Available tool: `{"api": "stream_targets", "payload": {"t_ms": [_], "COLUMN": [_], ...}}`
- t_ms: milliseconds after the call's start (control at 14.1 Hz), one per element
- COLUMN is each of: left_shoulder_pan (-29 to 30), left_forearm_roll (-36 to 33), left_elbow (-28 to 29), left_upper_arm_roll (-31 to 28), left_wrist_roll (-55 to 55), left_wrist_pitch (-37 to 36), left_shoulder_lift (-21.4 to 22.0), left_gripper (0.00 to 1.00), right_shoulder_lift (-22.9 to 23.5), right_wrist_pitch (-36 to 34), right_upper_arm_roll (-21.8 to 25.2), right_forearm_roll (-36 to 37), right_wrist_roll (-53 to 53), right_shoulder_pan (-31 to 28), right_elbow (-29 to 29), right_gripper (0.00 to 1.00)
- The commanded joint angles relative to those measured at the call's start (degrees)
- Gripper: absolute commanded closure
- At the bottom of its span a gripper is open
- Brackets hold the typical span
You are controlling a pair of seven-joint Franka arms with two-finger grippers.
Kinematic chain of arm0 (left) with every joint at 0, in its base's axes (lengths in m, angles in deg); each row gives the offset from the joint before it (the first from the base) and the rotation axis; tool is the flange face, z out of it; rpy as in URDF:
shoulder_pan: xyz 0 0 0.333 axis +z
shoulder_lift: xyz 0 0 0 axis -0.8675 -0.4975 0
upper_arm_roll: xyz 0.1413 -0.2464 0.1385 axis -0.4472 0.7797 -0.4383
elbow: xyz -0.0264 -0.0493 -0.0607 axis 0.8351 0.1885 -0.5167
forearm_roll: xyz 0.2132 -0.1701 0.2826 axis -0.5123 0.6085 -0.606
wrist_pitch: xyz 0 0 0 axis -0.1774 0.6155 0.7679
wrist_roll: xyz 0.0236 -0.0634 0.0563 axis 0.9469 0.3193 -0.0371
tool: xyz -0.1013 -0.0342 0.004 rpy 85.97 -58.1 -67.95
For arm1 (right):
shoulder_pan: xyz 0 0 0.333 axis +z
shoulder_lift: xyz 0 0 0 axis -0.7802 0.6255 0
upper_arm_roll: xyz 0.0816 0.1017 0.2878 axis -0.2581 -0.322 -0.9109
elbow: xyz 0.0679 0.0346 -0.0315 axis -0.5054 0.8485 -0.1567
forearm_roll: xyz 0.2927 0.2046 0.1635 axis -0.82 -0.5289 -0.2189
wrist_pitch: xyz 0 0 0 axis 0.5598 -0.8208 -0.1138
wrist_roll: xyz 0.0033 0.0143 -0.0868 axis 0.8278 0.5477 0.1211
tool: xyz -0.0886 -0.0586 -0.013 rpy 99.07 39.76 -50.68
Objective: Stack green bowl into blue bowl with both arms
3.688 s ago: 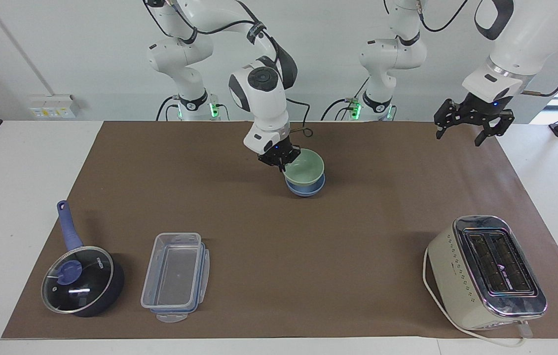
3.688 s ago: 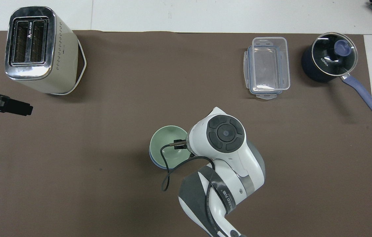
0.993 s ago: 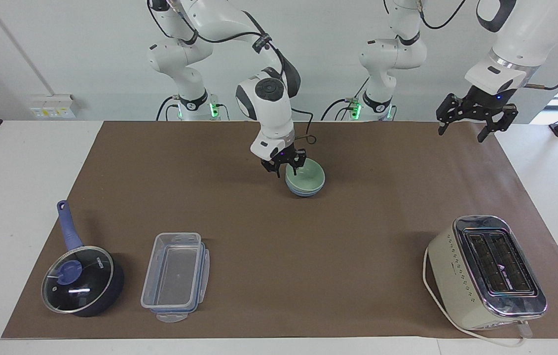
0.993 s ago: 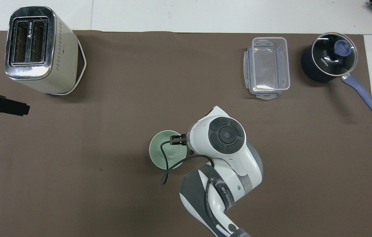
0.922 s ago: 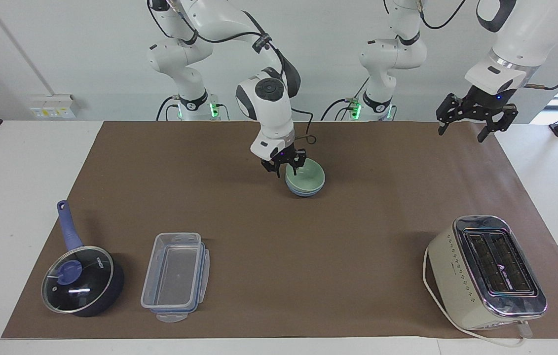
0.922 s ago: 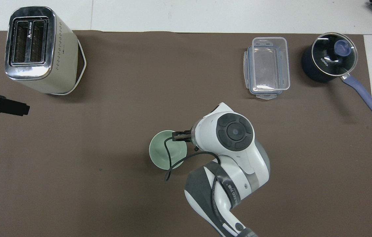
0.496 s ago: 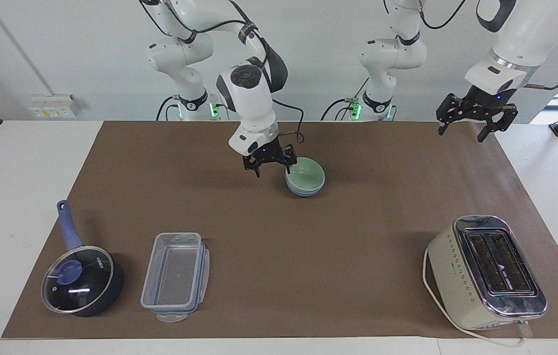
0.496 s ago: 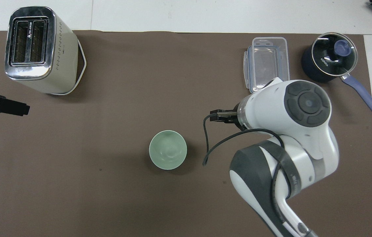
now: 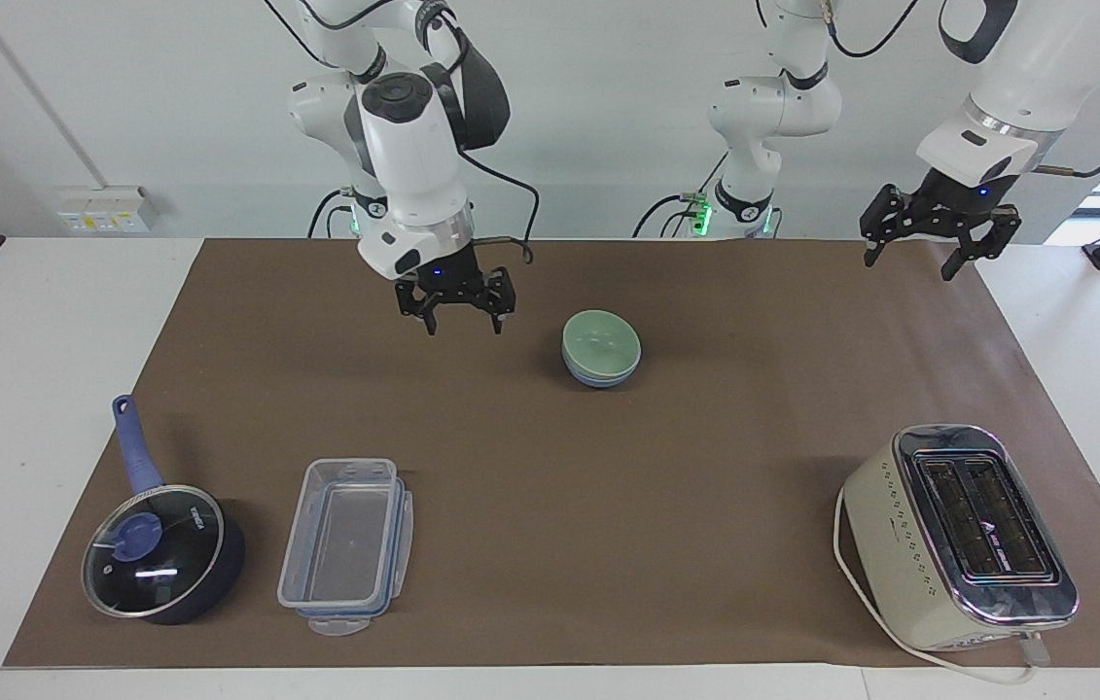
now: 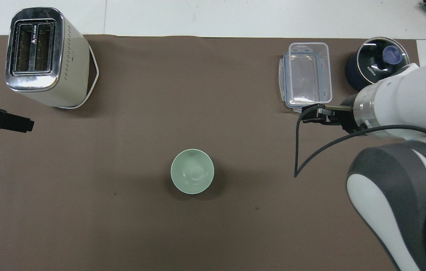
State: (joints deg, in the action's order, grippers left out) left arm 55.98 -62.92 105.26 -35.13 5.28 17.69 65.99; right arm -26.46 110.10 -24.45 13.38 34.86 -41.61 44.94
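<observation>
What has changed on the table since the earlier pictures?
The right hand let go of the green bowl, now nested in the blue bowl, then rose and moved away toward its own end. The left hand, toaster, container and saucepan stayed put.

I see my right arm bent over from its base, wrist pointing straight down, right gripper (image 9: pixel 457 313) hanging in the air with fingers spread wide, empty. My left arm comes in high at its own end, wrist angled down, left gripper (image 9: pixel 911 255) up in the air, fingers spread wide too, nothing between them. It's waiting. From overhead only the left gripper's black tip shows at the edge.
</observation>
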Motion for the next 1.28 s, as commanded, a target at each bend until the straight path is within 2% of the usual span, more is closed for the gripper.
{"api": "stream_targets", "payload": {"t_ms": [0,213,496,709,993,1206], "left_shoulder_pan": [-0.2,-0.2,-0.2,-0.2,-0.2,-0.2], "left_forearm_roll": [-0.7,-0.7,-0.6,-0.6,-0.7,-0.7], "left_elbow": [-0.9,-0.9,-0.9,-0.9,-0.8,-0.9], "left_upper_arm_roll": [-0.2,-0.2,-0.2,-0.2,-0.1,-0.2], "left_wrist_roll": [0.7,0.7,0.7,0.7,0.7,0.7], "left_wrist_pitch": [-1.3,-1.3,-1.3,-1.3,-1.3,-1.3], "left_shoulder_lift": [0.0,0.0,0.0,0.0,0.0,0.0], "left_gripper": [0.0,0.0,0.0,0.0,0.0,0.0], "right_shoulder_lift": [-1.5,-1.6,-1.6,-3.4,-5.0,-5.2], "right_wrist_pitch": [-5.4,-10.5,-16.1,-16.1,-16.1,-16.2], "right_upper_arm_roll": [0.1,0.1,0.1,0.5,0.5,0.7], "right_forearm_roll": [0.8,0.6,0.8,0.5,-0.1,0.0], "right_wrist_roll": [2.8,5.1,8.1,11.1,10.3,10.3], "right_shoulder_pan": [-2.6,-6.9,-11.8,-14.2,-14.4,-14.5], "right_elbow": [-3.1,-8.2,-11.4,-9.7,-6.2,-6.1], "right_gripper": [0.0,0.0,0.0,0.0,0.0,0.0]}}
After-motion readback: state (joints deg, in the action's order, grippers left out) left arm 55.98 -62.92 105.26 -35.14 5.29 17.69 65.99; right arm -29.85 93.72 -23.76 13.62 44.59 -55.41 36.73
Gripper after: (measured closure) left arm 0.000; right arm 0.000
